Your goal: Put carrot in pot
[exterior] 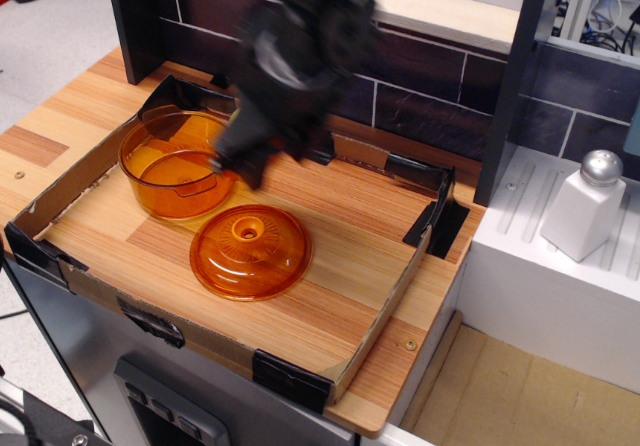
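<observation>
A blurred black robot gripper (pixel 235 163) hangs over the right rim of a round, see-through orange plastic pot (pixel 177 163) at the back left of a cardboard-edged wooden tray (pixel 330 266). Motion blur hides how far its jaws stand apart and whether they hold the carrot, which cannot be seen. A flat orange domed lid (pixel 250 251) lies just in front. No writing is readable.

I am seeing an orange domed lid (pixel 250 252) lying knob-up on the wooden tray (pixel 340 296) near its middle. A white shaker (pixel 584 206) with a silver cap is standing on the white counter (pixel 540 286) to the right.
</observation>
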